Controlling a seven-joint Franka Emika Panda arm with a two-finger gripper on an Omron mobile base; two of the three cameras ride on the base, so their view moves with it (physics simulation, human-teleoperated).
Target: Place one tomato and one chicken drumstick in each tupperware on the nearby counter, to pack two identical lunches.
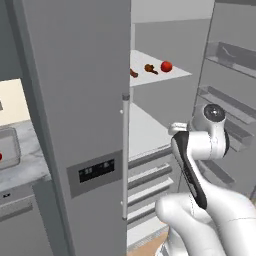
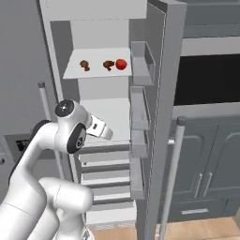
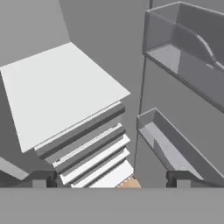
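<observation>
tomato [image 1: 166, 66]: red, on the fridge's upper shelf [image 1: 172, 77], near that shelf's front right edge in the left base view.
drumsticks: two brown ones on the same shelf. One [image 1: 150, 68] sits just beside the tomato. The other [image 1: 133, 73] is further along, partly cut off by the closed fridge door [image 1: 75, 100] in the left base view; whole in the right base view.
tupperware [image 1: 10, 147]: a grey container on the counter [image 1: 27, 160], well to the far side of the closed fridge door from the shelf, cut by the left frame edge. Something small and red shows inside at the very edge; too little visible to name it.
counter: marbled top, only a strip visible beside the closed door.
gripper [image 3: 111, 178]: fingertips stand wide apart at the bottom of the hand view, nothing between them. It is in front of the open fridge compartment, below the upper shelf, pointing down over the bare middle shelf [image 3: 61, 92] and the drawer fronts [image 3: 92, 153] under it.
open door bins [image 3: 183, 57]: stacked on the open door's inner face, just beside the shelf edges; narrow gap between bins and shelves.
clearance: middle shelf bare; free space above it up to the upper shelf's underside.
hidden: back of the upper shelf is blocked by the closed door in the left base view.
</observation>
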